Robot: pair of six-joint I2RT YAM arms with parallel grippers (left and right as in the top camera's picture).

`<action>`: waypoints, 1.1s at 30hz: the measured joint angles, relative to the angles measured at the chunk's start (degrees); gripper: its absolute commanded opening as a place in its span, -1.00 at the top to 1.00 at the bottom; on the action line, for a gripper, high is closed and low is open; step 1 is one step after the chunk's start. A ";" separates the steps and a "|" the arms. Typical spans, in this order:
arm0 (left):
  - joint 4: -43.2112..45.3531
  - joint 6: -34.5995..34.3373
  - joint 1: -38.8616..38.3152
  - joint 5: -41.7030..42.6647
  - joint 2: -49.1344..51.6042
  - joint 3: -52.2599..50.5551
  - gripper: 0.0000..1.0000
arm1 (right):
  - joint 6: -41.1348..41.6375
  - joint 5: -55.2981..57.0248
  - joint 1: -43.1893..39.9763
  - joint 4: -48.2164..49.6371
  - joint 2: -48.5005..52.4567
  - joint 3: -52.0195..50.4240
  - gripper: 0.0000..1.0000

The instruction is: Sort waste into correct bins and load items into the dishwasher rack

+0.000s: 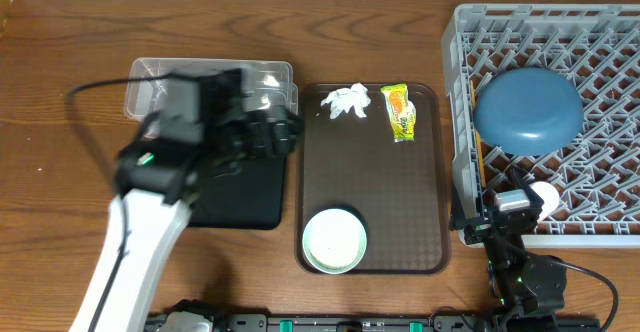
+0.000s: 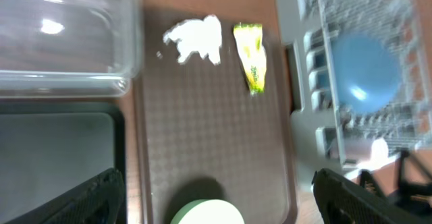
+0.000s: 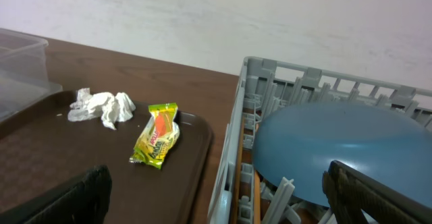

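tissue [image 2: 194, 40] lies ahead of the left gripper [image 2: 216, 183], a touch left of its centreline, on the far end of the brown tray [image 2: 202, 129]; wrapper [image 2: 250, 55] just beside it, a touch right, not touching; left fingers spread wide, nothing between them; white bowl [image 2: 206, 212] sits right under the gap, closest thing to the jaws; clear tub [image 2: 61, 48] ahead-left, black tray [image 2: 54, 150] off the left finger's side; right gripper [image 3: 219, 177] also spread and empty, low by the near corner of the rack [image 3: 229, 163], blue bowl [image 3: 337, 150] upside down inside it, ahead-right of that gripper. Risks as I see them: jaws this wide dropping on the tissue could catch the wrapper too, so two kinds of waste go into one bin; tissue is soft, so a shallow pinch may tear off a corner or slip; wrapper lies flat, so fingertips may scrape the tray instead of gripping; a low reach forward could clip the bowl rim; left wrist view is blurred, so alignment is a guess.
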 measured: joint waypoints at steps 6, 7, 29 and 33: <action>0.59 4.46 -11.26 -10.51 15.41 6.29 -0.83 | 0.00 0.00 0.00 0.00 0.00 0.00 -0.98; 0.74 5.57 -12.98 -12.83 18.49 8.17 -0.83 | 0.00 0.02 0.00 -0.02 0.00 0.00 -0.99; 27.69 11.37 -17.31 -25.00 50.88 14.43 0.21 | 0.00 0.02 0.00 0.04 -0.02 -0.02 -0.98; 27.71 11.37 -17.31 -24.96 51.56 14.43 0.88 | 0.00 0.02 0.00 0.04 -0.02 -0.02 -0.99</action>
